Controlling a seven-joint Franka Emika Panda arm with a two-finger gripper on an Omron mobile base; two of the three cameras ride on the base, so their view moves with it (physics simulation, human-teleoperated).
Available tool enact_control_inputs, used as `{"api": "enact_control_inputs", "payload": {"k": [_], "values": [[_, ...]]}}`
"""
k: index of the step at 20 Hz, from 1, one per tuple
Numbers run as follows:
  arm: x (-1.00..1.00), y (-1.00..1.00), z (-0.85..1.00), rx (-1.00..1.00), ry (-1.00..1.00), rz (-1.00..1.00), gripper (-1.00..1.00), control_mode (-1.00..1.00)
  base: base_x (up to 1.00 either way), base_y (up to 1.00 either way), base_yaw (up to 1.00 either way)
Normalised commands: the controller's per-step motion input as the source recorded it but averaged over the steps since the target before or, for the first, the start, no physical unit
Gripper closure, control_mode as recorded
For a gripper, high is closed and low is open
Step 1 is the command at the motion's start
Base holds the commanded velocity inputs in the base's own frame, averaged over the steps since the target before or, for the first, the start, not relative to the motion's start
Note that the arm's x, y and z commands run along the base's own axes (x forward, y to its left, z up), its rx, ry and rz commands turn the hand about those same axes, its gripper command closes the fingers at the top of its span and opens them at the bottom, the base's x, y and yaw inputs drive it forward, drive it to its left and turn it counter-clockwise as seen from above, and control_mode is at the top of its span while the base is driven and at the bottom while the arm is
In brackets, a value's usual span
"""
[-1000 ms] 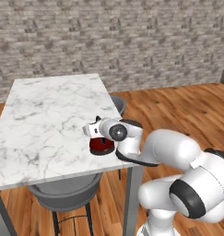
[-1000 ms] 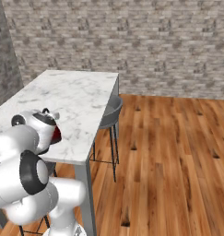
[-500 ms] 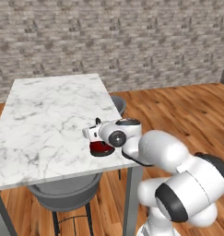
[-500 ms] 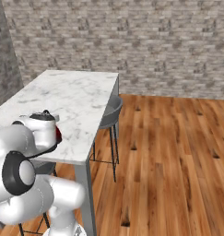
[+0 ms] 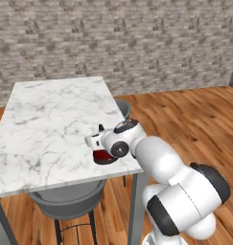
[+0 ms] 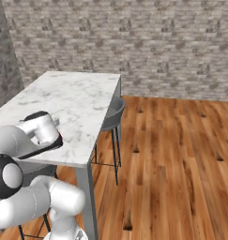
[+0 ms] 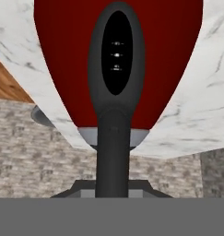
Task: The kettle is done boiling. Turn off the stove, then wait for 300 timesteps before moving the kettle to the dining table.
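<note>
1. While the white arm reaches forward from the base over the near right corner of the bench, its claw is closed, and the hand view shows the dark looped handle of the kettle running straight up from the bottom of the picture, gripped between the tips.
2. Seen from the left base view, the kettle is a small red shape with a dark rim, tucked under the wrist, at the bench's right edge, close to its near right corner.
3. Whether the kettle's base touches the marble or hangs just above it cannot be told.
4. From the right base view the wrist covers most of the kettle; only a sliver of red and dark shows beneath it, again by the bench's near right corner.
5. In the hand view the red body spreads wide behind the handle, with a pale grey band at its narrow end, and the white grey-veined marble lies behind it on both sides.
6. Under the bench's near edge sits a grey round stool on thin dark legs.
7. Beyond the right edge, about halfway along it, a second grey stool stands just beside the bench, partly tucked below the top.
8. To the right lies a wooden plank floor.
9. Farthest back runs a grey stone-brick wall.
</note>
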Motion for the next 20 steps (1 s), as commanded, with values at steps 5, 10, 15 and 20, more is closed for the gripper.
{"api": "enact_control_inputs", "payload": {"k": [5,10,15,20], "values": [[0.0,0.0,-0.18,0.0,-0.01,0.0,1.0,-1.0,0.0,0.0,0.0],[0.0,0.0,-0.16,0.0,0.0,0.0,1.0,-1.0,0.0,0.0,0.0],[0.0,0.0,-0.16,0.0,-0.04,0.0,1.0,-1.0,0.0,0.0,0.0],[0.0,0.0,-0.14,0.0,-0.07,0.0,1.0,-1.0,0.0,0.0,0.0]]}}
